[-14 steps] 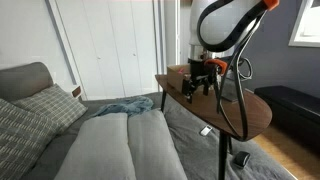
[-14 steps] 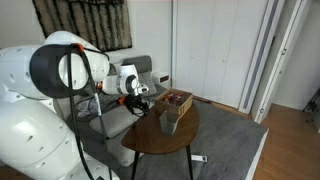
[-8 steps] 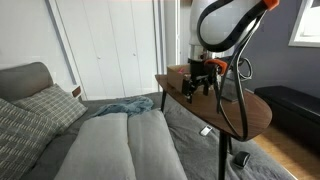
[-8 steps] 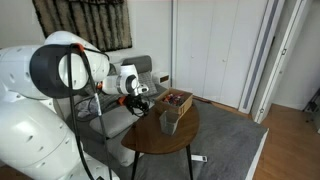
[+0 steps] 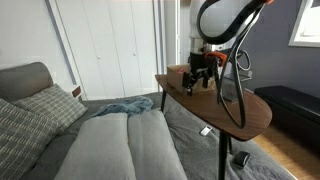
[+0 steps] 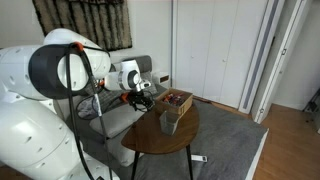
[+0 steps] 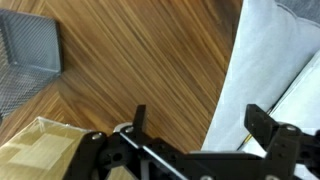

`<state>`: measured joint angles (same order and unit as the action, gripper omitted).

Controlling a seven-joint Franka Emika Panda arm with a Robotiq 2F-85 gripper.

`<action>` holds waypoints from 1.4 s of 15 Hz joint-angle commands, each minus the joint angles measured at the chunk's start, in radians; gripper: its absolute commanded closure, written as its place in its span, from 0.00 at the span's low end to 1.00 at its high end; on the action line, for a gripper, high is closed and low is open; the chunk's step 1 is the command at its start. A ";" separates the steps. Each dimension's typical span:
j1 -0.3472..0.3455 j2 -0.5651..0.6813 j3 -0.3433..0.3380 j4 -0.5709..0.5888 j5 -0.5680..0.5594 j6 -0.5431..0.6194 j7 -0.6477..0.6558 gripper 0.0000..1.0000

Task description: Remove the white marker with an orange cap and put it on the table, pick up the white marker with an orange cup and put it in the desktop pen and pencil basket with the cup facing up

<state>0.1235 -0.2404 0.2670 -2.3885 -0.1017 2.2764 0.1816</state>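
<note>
Gripper [image 7: 195,114] hangs over the table [image 7: 140,60] near its edge, fingers spread wide w/ nothing betw. them in the wrist view. Desktop pen and pencil basket [image 7: 24,52] is cut off at the top-left corner there, and a brown box [image 7: 38,150] is cropped at bottom left. Can't tell where the white marker is: exterior views too small and dark around the gripper, and the wrist view's lower part is blocked by the gripper body.

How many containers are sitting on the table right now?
2. The mesh pen basket stands near the table's middle; the low brown box sits just beyond it. Others may be hidden.
</note>
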 commanded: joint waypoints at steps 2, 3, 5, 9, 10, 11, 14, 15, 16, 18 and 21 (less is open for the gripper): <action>0.000 -0.013 -0.038 0.157 -0.083 -0.126 -0.080 0.00; -0.001 -0.003 -0.045 0.195 -0.094 -0.142 -0.102 0.00; -0.009 0.022 -0.057 0.270 -0.126 -0.165 -0.125 0.00; -0.022 0.102 -0.086 0.391 -0.166 -0.171 -0.188 0.00; -0.021 0.126 -0.095 0.415 -0.157 -0.173 -0.209 0.00; -0.020 0.167 -0.105 0.451 -0.142 -0.185 -0.248 0.00; -0.019 0.273 -0.123 0.547 -0.131 -0.237 -0.333 0.00; -0.019 0.314 -0.129 0.585 -0.130 -0.263 -0.366 0.00; -0.019 0.346 -0.132 0.618 -0.131 -0.289 -0.393 0.00; -0.020 0.410 -0.137 0.686 -0.127 -0.349 -0.449 0.00; -0.020 0.486 -0.141 0.768 -0.133 -0.424 -0.505 0.00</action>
<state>0.0979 0.1579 0.1324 -1.7436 -0.2406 1.9487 -0.2576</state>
